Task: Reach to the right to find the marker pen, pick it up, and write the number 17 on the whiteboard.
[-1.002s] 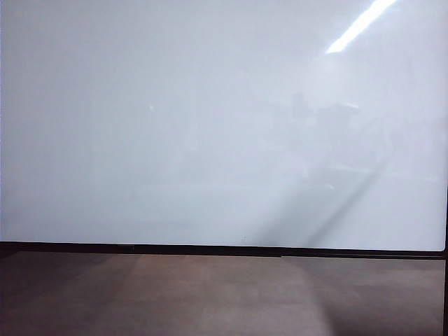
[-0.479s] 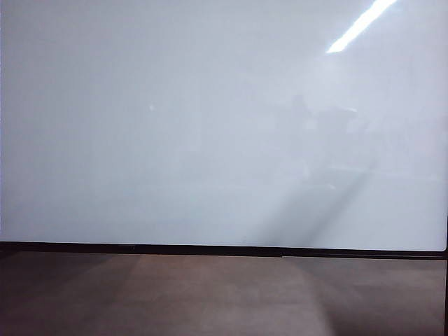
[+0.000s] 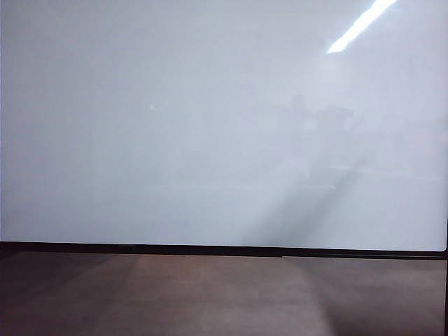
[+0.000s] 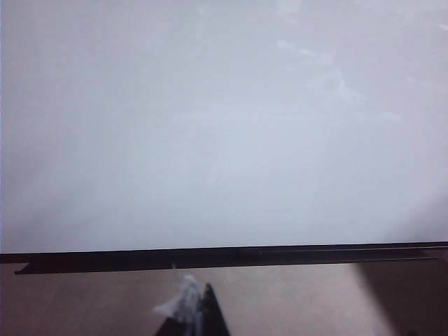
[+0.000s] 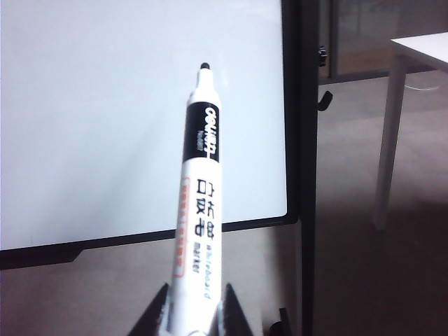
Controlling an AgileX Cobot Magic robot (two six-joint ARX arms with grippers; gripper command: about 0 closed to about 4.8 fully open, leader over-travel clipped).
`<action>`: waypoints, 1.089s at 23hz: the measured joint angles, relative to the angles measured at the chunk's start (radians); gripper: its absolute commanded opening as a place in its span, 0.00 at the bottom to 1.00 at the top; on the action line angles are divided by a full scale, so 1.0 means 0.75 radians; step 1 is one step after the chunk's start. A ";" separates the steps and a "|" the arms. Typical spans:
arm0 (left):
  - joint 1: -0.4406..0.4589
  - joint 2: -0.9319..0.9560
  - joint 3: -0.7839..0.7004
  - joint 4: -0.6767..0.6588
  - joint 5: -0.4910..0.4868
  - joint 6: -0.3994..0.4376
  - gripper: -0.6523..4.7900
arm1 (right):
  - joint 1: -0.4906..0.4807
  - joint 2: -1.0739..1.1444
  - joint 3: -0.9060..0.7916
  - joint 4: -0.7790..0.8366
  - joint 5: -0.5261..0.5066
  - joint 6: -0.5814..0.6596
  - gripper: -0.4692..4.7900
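The whiteboard (image 3: 175, 126) is big, shiny and white, and it fills most of the exterior view. It has no marks on it. A bright streak of light sits near its top right corner, and soft grey shapes show on its right side. A thin black frame (image 3: 210, 249) runs along its lower edge. Below that lies a brown surface (image 3: 210, 294).

In the left wrist view, the left gripper (image 4: 199, 315) peeks in at the edge of the picture, over the brown surface and near the black frame of the whiteboard (image 4: 210, 140). Its dark tips sit close together, with a bit of white stuff stuck on one side. I cannot tell if anything is between them.

In the right wrist view, the right gripper (image 5: 190, 315) pinches the marker pen (image 5: 199, 210) between its 2 dark fingers (image 5: 234, 311). The pen is white with a black band, and its small black tip points toward the whiteboard (image 5: 105, 119), near the board's right edge. Further right stands a black post (image 5: 306, 175). Past it is a white table (image 5: 420, 49) with a thin leg.
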 measured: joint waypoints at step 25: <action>0.000 0.000 0.000 -0.003 0.000 0.000 0.11 | 0.014 0.000 0.000 -0.001 0.016 -0.019 0.08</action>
